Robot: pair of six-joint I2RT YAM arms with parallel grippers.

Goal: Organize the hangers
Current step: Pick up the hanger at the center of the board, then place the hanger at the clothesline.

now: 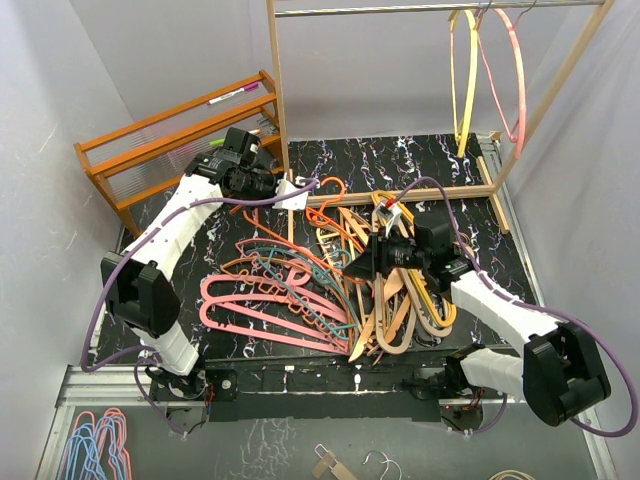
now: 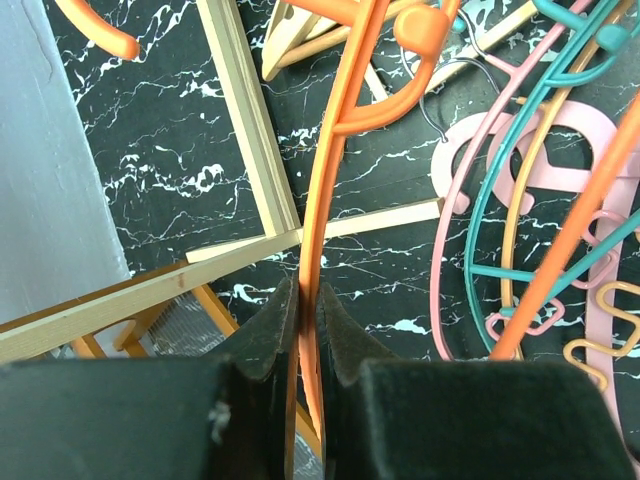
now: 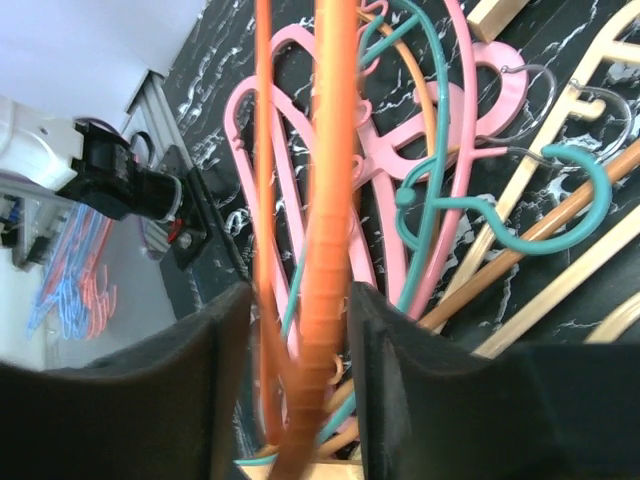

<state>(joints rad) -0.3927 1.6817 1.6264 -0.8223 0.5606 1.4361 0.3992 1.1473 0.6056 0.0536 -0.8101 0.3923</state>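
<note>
A tangled pile of hangers (image 1: pixel 330 290) in pink, teal, orange and tan wood lies across the black marbled table (image 1: pixel 420 160). My left gripper (image 1: pixel 290 192) is at the back left of the pile. In the left wrist view this gripper (image 2: pixel 308 290) is shut on the thin bar of an orange hanger (image 2: pixel 335 150). My right gripper (image 1: pixel 358 265) hovers over the middle of the pile. In the right wrist view it (image 3: pixel 300 290) stands open around orange hanger bars (image 3: pixel 328 200), with gaps on both sides. A pink hanger (image 3: pixel 470 150) and a teal hanger (image 3: pixel 560 200) lie beneath.
An orange-brown slatted rack (image 1: pixel 170 140) stands at the back left. A pale wooden frame (image 1: pixel 275 90) with a metal rail (image 1: pixel 400 10) rises at the back; a yellow hanger (image 1: pixel 468 80) and a pink one (image 1: pixel 515 80) hang on it. More hangers (image 1: pixel 95 445) lie below the table's near left.
</note>
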